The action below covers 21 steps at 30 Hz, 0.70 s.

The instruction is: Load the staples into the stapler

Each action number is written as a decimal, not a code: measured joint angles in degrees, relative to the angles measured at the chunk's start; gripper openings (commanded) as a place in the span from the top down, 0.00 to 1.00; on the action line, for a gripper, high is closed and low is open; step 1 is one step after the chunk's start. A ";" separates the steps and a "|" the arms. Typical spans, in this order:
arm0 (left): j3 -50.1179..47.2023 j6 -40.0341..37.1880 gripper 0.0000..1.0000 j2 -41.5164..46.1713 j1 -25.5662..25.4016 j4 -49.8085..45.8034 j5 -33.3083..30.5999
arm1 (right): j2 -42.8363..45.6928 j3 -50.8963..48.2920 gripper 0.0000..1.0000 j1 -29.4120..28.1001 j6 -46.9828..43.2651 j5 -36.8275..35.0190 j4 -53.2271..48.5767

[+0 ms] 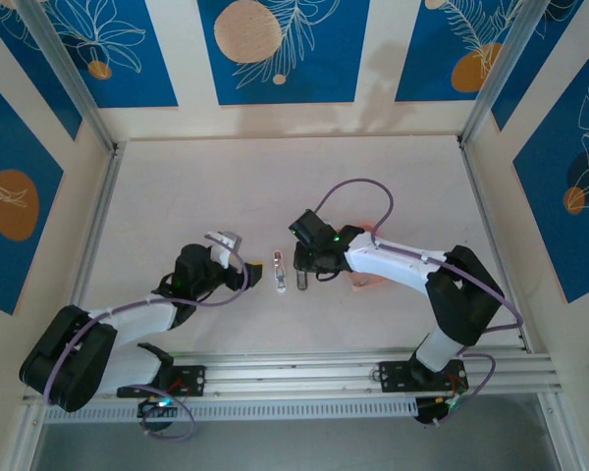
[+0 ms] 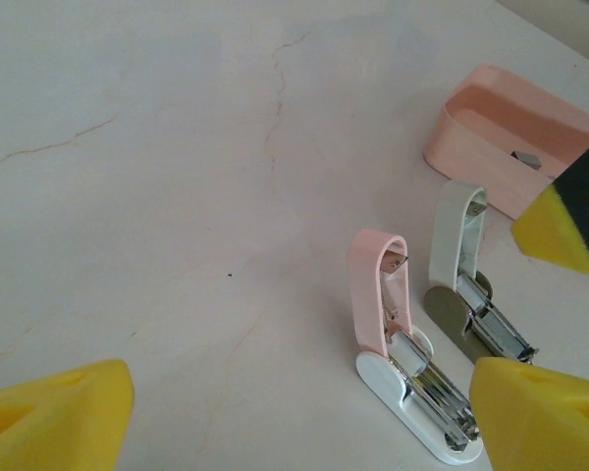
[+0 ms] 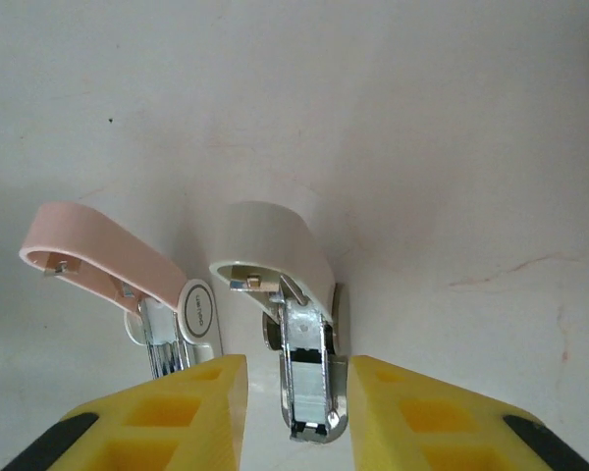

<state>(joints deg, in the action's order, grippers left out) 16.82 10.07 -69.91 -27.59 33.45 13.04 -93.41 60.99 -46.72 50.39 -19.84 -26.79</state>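
Here, at the centre of the overhead frame, two small staplers lie side by side on the pale table (image 1: 226, 186), both hinged open: a pink stapler (image 2: 383, 294) on the left and a white stapler (image 3: 290, 294) on the right, lids standing up and metal channels bared. The right gripper (image 3: 293, 407) sits low over the white stapler, its yellow fingers (image 3: 412, 417) parted narrowly on either side of the magazine rail at the bottom of its wrist view; whether they press the rail or merely flank it cannot be told, and no strip is seen between them. The left gripper (image 2: 294, 412) hangs wide open and empty at lower left of centre, its yellow pads framing the pink stapler. The pink tray (image 2: 510, 137) rests at upper right of the left wrist view, with one small grey staple strip (image 2: 526, 159) lying inside. Judging by this, opening the staplers is done; a strip may already sit in the white channel, though the rail's contents are unclear, and closing the lids remains
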 measured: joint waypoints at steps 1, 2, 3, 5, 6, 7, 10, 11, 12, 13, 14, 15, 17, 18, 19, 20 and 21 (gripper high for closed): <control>0.00 0.00 0.11 0.00 0.00 0.00 -0.02 | -0.63 0.00 0.68 0.15 0.33 0.68 0.20; 0.00 0.00 0.11 0.00 0.00 0.00 -0.02 | -1.36 0.00 0.68 0.24 0.61 1.25 0.24; 0.00 0.00 0.11 0.00 0.00 0.00 -0.02 | -1.90 0.00 0.68 0.28 0.83 1.70 0.24; 0.00 0.02 0.11 0.00 0.00 0.00 -0.02 | -3.28 0.00 0.69 0.37 1.03 2.56 0.26; 0.00 0.02 0.11 0.00 0.00 0.00 -0.02 | -3.89 0.00 0.69 0.46 1.20 2.97 0.33; 0.00 0.00 0.11 0.00 0.00 0.00 -0.02 | -4.44 0.00 0.70 0.52 1.25 3.41 0.39; 0.00 0.00 0.11 -0.11 0.00 0.00 -0.02 | -5.62 0.00 0.74 0.61 1.68 4.20 0.52; 0.00 0.00 0.11 -0.26 0.00 0.02 -0.02 | -5.90 0.00 0.75 0.61 1.84 4.35 0.52; 0.00 0.00 0.11 -0.42 0.00 0.02 -0.02 | -6.16 0.00 0.76 0.61 1.95 4.46 0.46; 0.00 0.00 0.11 -0.61 0.00 -0.02 -0.04 | -6.36 0.00 0.78 0.61 2.08 4.50 0.39; 0.00 0.00 0.11 -0.85 0.00 0.00 -0.04 | -6.49 0.00 0.79 0.61 2.19 4.57 0.33; 0.00 0.00 0.11 -1.07 0.00 0.00 -0.04 | -6.58 0.00 0.80 0.61 2.29 4.68 0.28; 0.00 0.00 0.11 -1.49 0.00 0.00 -0.04 | -6.58 0.00 0.82 0.57 2.29 4.72 0.15; 0.00 0.00 0.11 -1.64 0.00 0.00 -0.04 | -6.58 0.00 0.82 0.57 2.29 4.72 0.15; 0.00 0.02 0.11 -1.79 0.00 0.00 -0.04 | -6.58 0.00 0.83 0.55 2.29 4.72 0.13; 0.00 0.02 0.11 -1.88 0.00 0.00 -0.04 | -6.58 0.00 0.83 0.55 2.27 4.72 0.09; 0.00 0.02 0.12 -1.90 0.00 0.00 -0.04 | -6.58 0.00 0.83 0.55 2.27 4.72 0.09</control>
<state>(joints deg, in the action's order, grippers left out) 16.82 10.09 -71.81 -27.59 33.45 12.99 -99.98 60.99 -46.17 52.66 -15.11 -26.70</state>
